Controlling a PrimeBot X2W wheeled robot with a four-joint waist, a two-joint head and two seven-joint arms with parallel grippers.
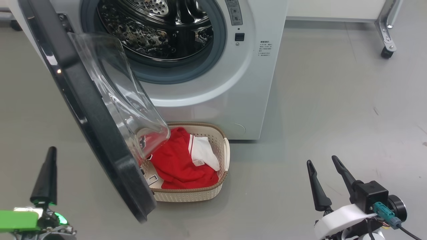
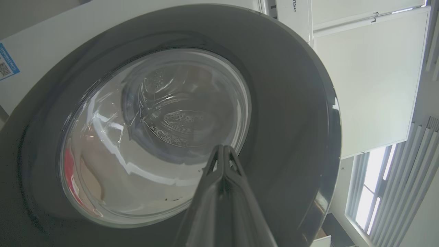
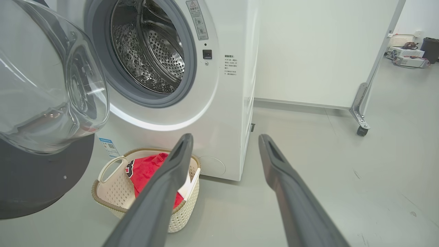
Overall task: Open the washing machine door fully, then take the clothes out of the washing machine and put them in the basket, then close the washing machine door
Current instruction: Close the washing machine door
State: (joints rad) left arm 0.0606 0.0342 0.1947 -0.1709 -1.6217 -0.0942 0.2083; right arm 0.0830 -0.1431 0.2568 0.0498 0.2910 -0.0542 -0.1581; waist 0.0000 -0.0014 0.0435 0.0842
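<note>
The washing machine door (image 1: 90, 110) stands open, swung out toward me, its glass bowl (image 1: 130, 100) bulging over the basket. Behind it the white washing machine (image 1: 213, 83) shows a bare steel drum (image 1: 156, 30). The red clothes (image 1: 176, 160) lie in the cream basket (image 1: 218, 186) on the floor in front of the machine. My left gripper (image 1: 49, 156) is shut, low at the left, outside the door; in its wrist view the fingertips (image 2: 223, 151) point at the door's outer face (image 2: 284, 103). My right gripper (image 1: 322, 161) is open and holds nothing, right of the basket (image 3: 113, 192).
Grey floor (image 1: 333, 100) spreads to the right of the machine. A white panel on a castor leg (image 1: 387, 50) stands at the back right. In the right wrist view, boxes and a bin (image 3: 411, 51) sit far off at the right.
</note>
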